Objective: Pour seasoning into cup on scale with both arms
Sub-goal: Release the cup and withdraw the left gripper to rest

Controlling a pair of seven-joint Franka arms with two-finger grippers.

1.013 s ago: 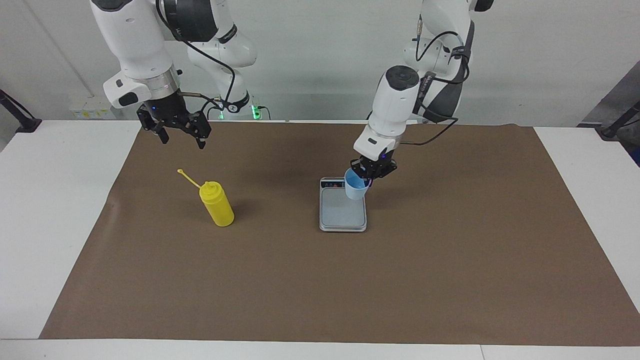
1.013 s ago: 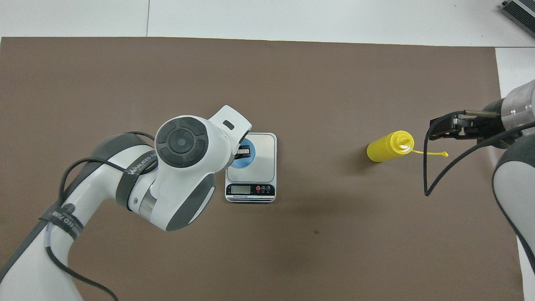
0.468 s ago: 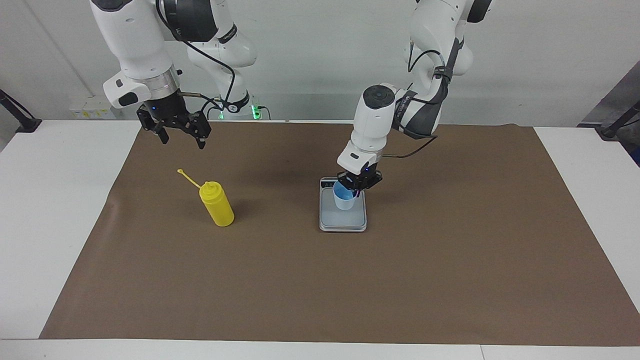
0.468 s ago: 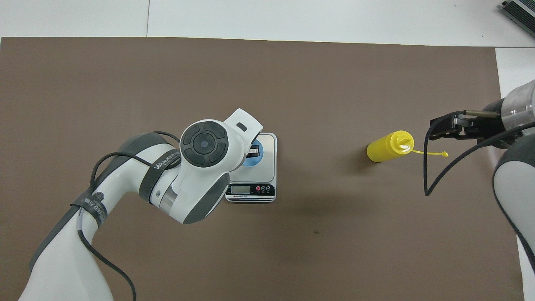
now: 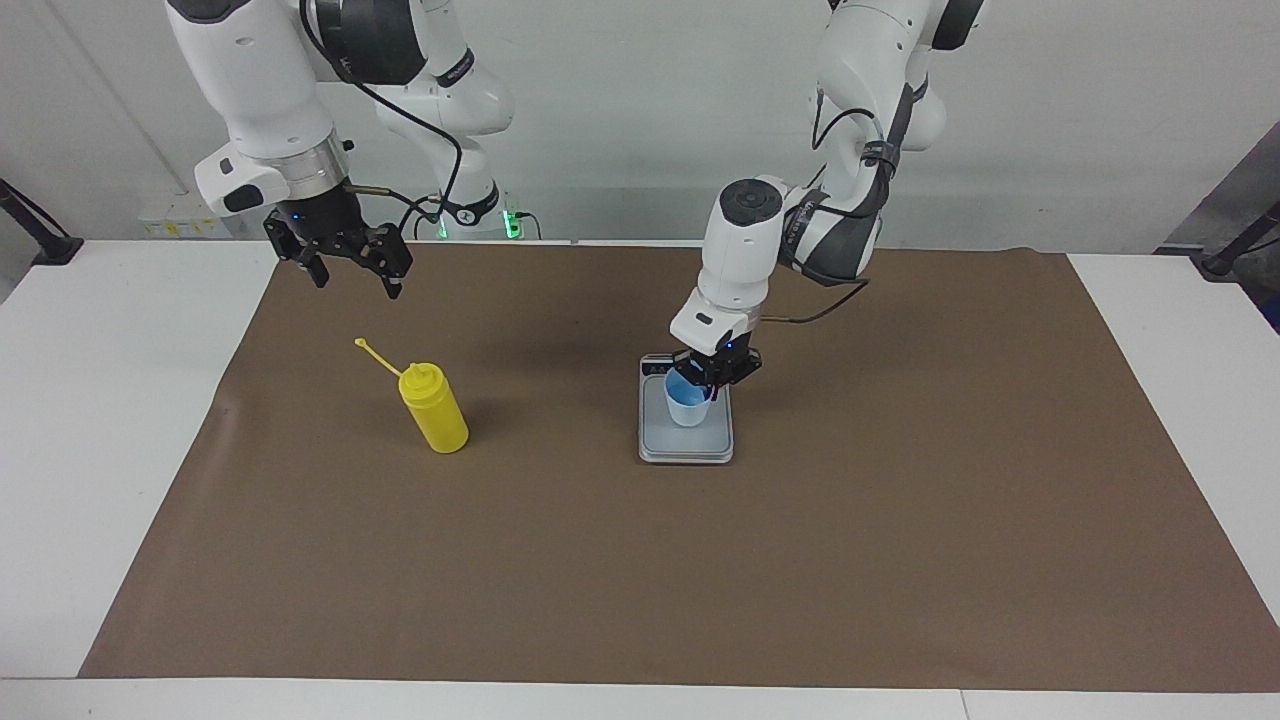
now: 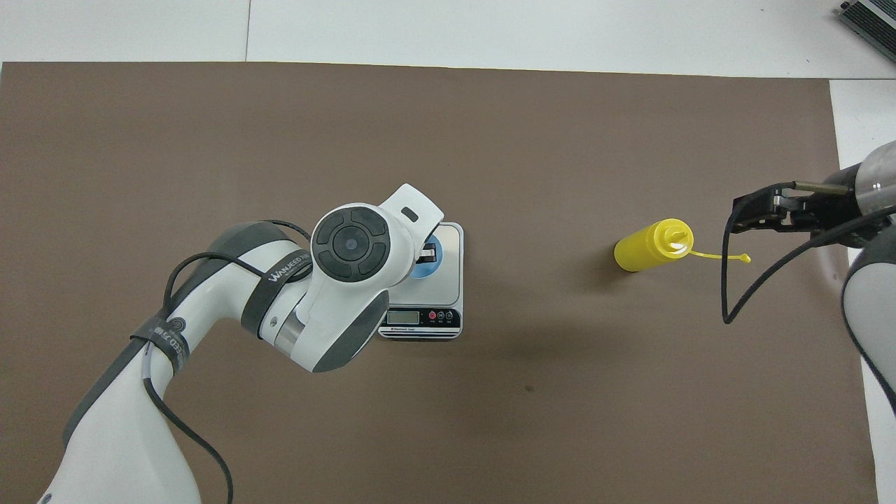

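Brown paper covers the white desk (image 5: 60, 450).

Facing view: left gripper (image 5: 713, 372) is clamped on the rim of the cup (image 5: 688, 404), which sits directly under it on the scale (image 5: 686, 440). Right gripper (image 5: 347, 268) hangs open over bare paper; the seasoning (image 5: 433, 408) stands upright below it, untouched.

Overhead view: cup (image 6: 428, 256) mostly hidden under the left arm, scale (image 6: 448, 280) display toward the robots. Seasoning (image 6: 652, 245) just beside the right gripper (image 6: 752, 215).

Judgement: cup placed, not yet let go; bottle pickup and pour remain.

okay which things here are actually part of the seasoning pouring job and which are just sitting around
Part of the job:
yellow squeeze bottle, standing alone
light blue cup, on the scale
kitchen scale
left gripper, at the cup's rim
right gripper, raised, open

Just there:
brown paper mat
white table
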